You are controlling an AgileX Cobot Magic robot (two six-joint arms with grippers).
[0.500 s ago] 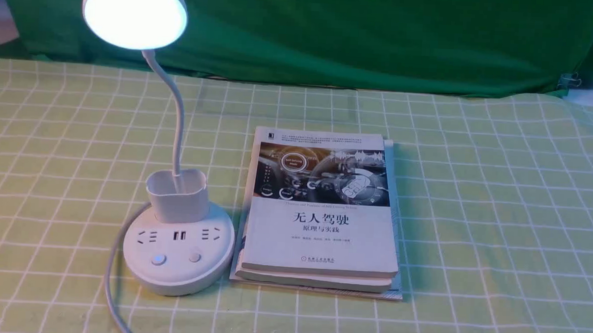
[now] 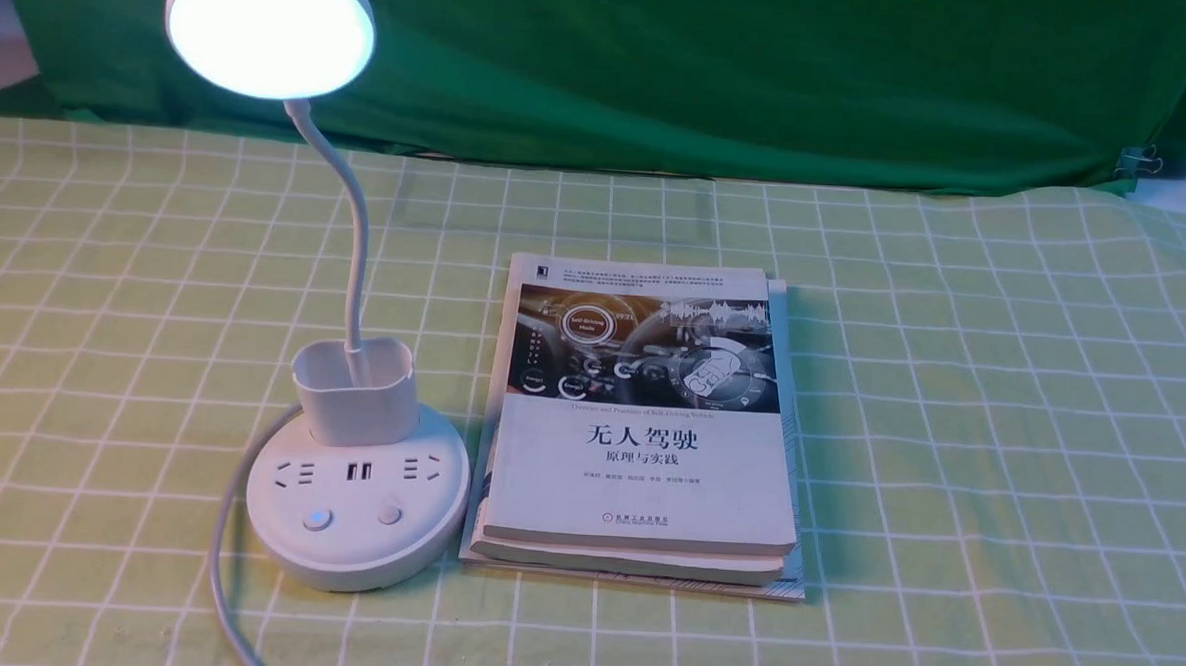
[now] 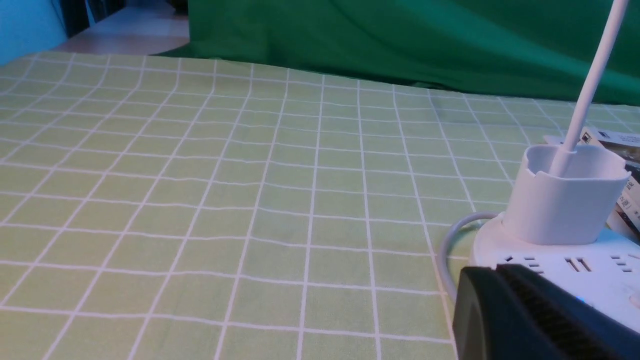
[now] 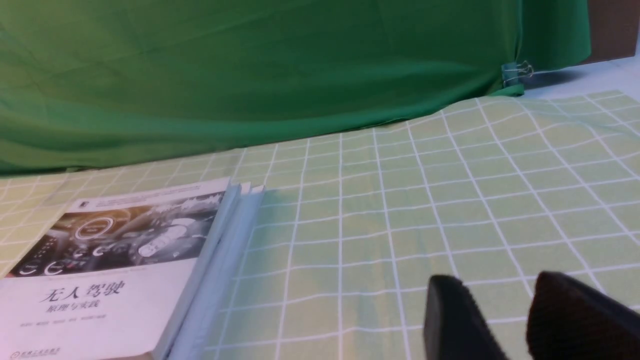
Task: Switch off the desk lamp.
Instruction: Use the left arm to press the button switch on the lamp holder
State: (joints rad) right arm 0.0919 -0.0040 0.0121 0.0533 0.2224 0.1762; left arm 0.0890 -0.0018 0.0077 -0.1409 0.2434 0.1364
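Front view: white disc-headed desk lamp (image 2: 270, 29) lit | approach likely in hand | left gripper (image 3: 496, 270) clenched; right gripper (image 4: 496, 280) jaws parted | blue-lit round button (image 2: 318, 519) to be pressed squarely

checked green cloth (image 2: 949, 439) over table; desk lamp (image 2: 353, 553), stacked books (image 2: 636, 495) on it

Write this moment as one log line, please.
desk lamp: lit | left fingers: near lamp base, in left wrist view | books: stacked beside lamp

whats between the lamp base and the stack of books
Only a narrow strip of checked cloth separates lamp base and books, front view.
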